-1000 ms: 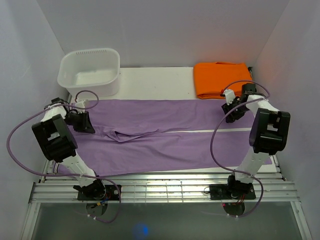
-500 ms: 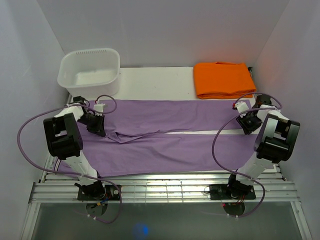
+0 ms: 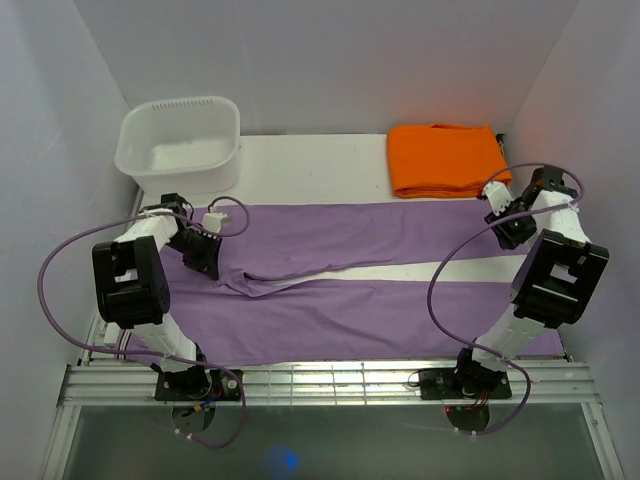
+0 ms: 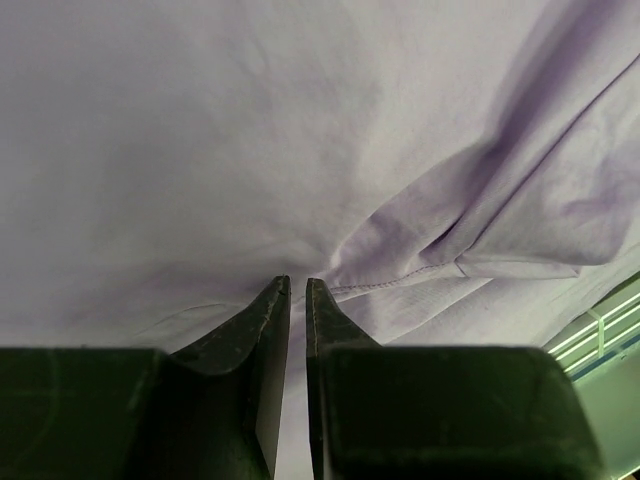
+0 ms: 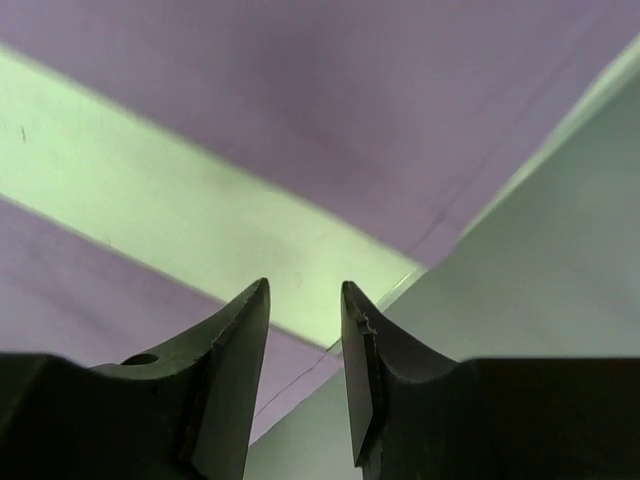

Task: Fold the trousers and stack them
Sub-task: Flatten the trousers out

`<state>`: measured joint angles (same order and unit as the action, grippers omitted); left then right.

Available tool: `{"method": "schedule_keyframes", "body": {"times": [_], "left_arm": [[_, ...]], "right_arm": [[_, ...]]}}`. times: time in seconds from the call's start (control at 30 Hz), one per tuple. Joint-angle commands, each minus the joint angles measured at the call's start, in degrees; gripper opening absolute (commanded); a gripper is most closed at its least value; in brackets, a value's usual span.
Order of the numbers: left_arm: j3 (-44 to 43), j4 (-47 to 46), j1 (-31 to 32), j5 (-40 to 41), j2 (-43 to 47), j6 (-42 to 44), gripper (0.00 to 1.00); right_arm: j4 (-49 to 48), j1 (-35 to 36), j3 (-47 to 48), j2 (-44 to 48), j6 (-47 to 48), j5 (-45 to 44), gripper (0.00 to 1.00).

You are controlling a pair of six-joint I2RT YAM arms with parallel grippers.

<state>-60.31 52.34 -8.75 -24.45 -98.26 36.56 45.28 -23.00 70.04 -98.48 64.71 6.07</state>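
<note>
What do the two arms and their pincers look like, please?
The left arm and right arm have white links and boxy black joint housings. A purple cable loops alongside each. The left pincer and right pincer each have two dark matte fingers tapering to narrow tips.

The trousers (image 3: pixel 350 300) lie across the desk (image 3: pixel 310 170) from left to right. A tub (image 3: pixel 180 145) sits behind their left end. A folded cloth (image 3: pixel 443 158) lies behind their right end.

No legible text, labels, brands, numbers, signs in any view.
</note>
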Motion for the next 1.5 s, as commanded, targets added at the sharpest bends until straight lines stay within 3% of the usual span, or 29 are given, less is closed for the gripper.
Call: {"method": "schedule_keyframes", "body": {"times": [0.0, 0.1, 0.3, 0.57, 0.8, 0.93, 1.1, 1.23, 1.3, 1.33, 1.37, 1.4, 1.47], "left_arm": [[-5.32, 1.01, -0.04, -1.83, 1.67, -0.08, 0.24], [-8.15, -0.30, -0.04, -1.66, 1.67, -2.27, 0.24], [-12.19, -1.89, -0.12, -0.25, 0.61, -4.65, 0.24], [-15.45, -2.24, -2.41, 2.73, -1.23, -2.20, 0.22], [-4.66, -8.29, -2.67, 7.05, -4.66, -1.13, 0.22], [-0.70, -8.31, -2.41, 3.89, -4.14, -1.05, 0.22], [0.64, -3.13, -1.53, 1.34, 0.51, 3.95, 0.22], [-5.94, -0.31, -2.58, 0.63, 6.32, 9.84, 0.24], [-12.52, 2.92, -3.63, -3.31, 7.64, 16.85, 0.31], [-14.37, 3.82, -4.94, -4.98, 7.90, 20.10, 0.35], [-16.83, 4.26, -5.39, -6.91, 8.08, 25.53, 0.49], [-17.55, 3.13, -6.01, -6.93, 8.00, 26.97, 0.57], [-20.35, 3.21, -6.01, -5.18, 6.51, 32.05, 0.66]], "right_arm": [[0.61, 5.32, 10.09, -3.11, -7.37, 8.17, 0.41], [-3.52, 9.46, 12.57, -7.32, -13.72, 8.53, 0.41], [-7.83, 12.81, 13.81, -15.86, -17.25, 3.26, 0.40], [-10.12, 12.28, -1.91, -12.01, -5.94, -2.72, 0.38], [-9.68, 7.55, -15.00, -4.98, 2.52, -5.80, 0.36], [-9.68, 4.47, -17.39, -2.07, 7.79, -9.31, 0.35], [-6.02, 1.21, -13.54, -1.11, 12.36, -9.24, 0.36], [3.14, 0.68, -3.02, 0.65, 16.23, 0.14, 0.56], [7.08, 0.68, 0.69, 1.96, 18.95, 3.41, 0.87], [7.63, 0.77, 2.28, 2.32, 19.57, 6.12, 0.96], [8.16, 0.77, 5.25, 2.50, 20.10, 7.28, 0.90], [8.33, 0.94, 6.50, 2.50, 20.89, 8.51, 0.90], [8.25, 1.12, 9.57, 1.98, 21.68, 9.14, 0.90]]}}
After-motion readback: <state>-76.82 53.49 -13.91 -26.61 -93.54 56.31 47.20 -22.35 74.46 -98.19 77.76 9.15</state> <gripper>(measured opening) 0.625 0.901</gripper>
